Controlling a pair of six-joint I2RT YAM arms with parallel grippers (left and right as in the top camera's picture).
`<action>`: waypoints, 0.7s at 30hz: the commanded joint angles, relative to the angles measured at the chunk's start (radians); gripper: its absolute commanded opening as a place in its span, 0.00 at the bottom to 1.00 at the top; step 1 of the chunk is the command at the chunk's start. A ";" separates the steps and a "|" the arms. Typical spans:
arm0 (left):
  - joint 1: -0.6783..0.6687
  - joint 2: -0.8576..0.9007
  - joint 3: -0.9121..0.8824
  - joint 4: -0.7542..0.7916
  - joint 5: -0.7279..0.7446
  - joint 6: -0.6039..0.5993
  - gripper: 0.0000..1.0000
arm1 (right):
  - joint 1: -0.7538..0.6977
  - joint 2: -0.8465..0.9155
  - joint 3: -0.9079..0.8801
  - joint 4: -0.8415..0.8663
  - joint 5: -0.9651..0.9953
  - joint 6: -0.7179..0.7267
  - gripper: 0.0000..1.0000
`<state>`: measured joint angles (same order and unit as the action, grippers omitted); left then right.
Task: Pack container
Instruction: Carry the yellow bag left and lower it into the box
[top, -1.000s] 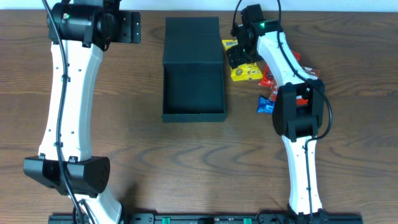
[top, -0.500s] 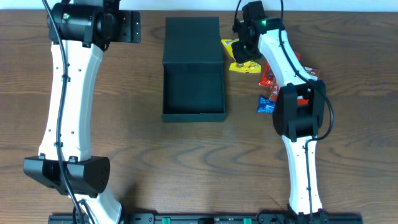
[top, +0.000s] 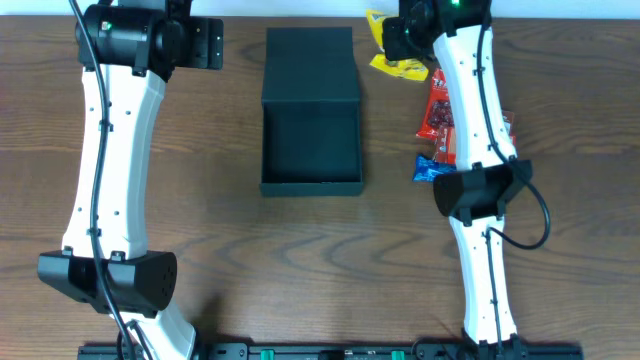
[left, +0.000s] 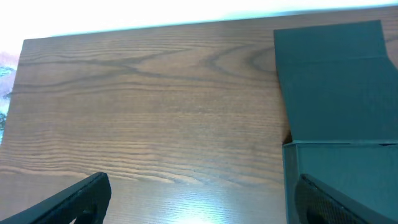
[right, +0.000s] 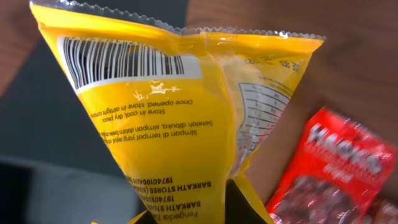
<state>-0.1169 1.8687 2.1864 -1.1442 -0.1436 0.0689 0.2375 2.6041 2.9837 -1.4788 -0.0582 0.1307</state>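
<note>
The container (top: 310, 140), a dark green-black box, lies open at the table's middle back, its lid flap (top: 310, 65) folded flat behind it and its inside bare. My right gripper (top: 405, 35) is up in the air to the right of the lid, shut on a yellow snack packet (top: 398, 66). In the right wrist view the yellow snack packet (right: 161, 118) hangs from the gripper (right: 205, 218) and fills the frame, with the container (right: 37, 124) dark behind it. My left gripper (top: 205, 45) stands open and holds nothing, just left of the container (left: 336, 81).
Red snack packets (top: 440, 110) and a blue packet (top: 427, 168) lie on the wood to the right of the container, partly under my right arm. One red packet (right: 329, 168) shows below the yellow one.
My right gripper closed on the yellow packet and lifted it off the table, moving toward the back edge. The left arm has not moved.
</note>
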 joint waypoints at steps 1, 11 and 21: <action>0.014 0.003 0.006 0.001 -0.032 -0.003 0.95 | 0.077 -0.013 0.026 -0.058 -0.040 0.137 0.02; 0.157 0.003 0.006 0.000 0.059 -0.085 0.95 | 0.356 -0.012 -0.087 -0.104 0.117 0.389 0.02; 0.291 0.003 0.006 0.000 0.192 -0.096 0.95 | 0.465 -0.012 -0.265 -0.050 0.193 0.536 0.02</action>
<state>0.1562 1.8687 2.1864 -1.1439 -0.0048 -0.0113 0.6907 2.6038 2.7369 -1.5299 0.0658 0.5831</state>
